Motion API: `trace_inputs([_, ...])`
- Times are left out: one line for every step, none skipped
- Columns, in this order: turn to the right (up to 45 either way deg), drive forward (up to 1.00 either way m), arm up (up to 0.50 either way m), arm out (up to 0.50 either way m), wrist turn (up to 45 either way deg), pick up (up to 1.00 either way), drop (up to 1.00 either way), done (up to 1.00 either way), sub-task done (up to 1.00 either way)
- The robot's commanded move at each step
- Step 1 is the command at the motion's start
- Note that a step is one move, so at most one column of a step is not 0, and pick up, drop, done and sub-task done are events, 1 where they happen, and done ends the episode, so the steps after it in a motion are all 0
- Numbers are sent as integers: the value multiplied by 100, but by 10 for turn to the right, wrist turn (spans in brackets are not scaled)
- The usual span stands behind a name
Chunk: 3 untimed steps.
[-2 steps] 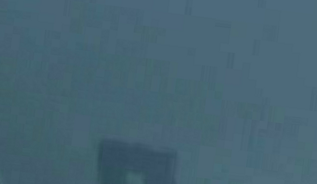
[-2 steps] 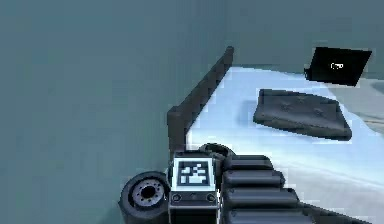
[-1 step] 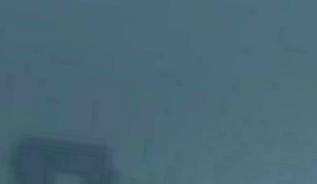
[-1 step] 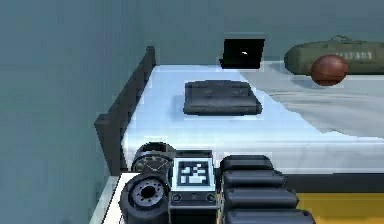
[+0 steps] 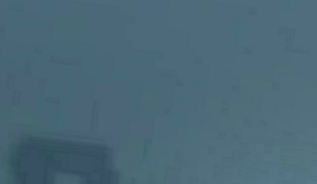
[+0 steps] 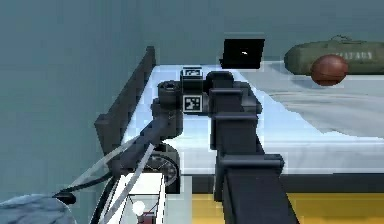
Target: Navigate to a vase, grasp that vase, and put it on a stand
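Surface inspected: a bed (image 6: 310,120) with a pale, rumpled sheet. A dark headboard (image 6: 125,100) closes the end toward the arm side view's left.

At the bed's far side a black laptop (image 6: 243,52) stands with its screen raised. Near it lie a dark green bolster (image 6: 345,50) and a reddish-brown ball (image 6: 328,68), the two touching.

Room: a teal wall (image 6: 60,60) runs behind the bed. Yellow-brown floor (image 6: 340,210) shows along the bed's near edge.

The arm (image 6: 245,170) reaches across the near part of the bed toward the headboard. The gripper (image 6: 105,175) sits off the bed's headboard corner, its thin fingers (image 6: 125,155) slanting down past that corner. Just beside the bed there stands a low white unit (image 6: 135,195) with a round dark object (image 6: 172,172) at it. A grey rumpled mass (image 6: 30,210) lies below the headboard corner.

Finger setting: cannot tell. Load: cannot tell, since things lie behind the gripper's far end.

Vase: none of the small shapes at the bed's corner can be confirmed as it.
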Motion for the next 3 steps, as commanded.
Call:
trace_inputs([0,0,0,0,450,0,0,0,0])
trace_inputs([0,0,0,0,390,0,0,0,0])
trace_inputs([0,0,-18,0,0,0,0,0,0])
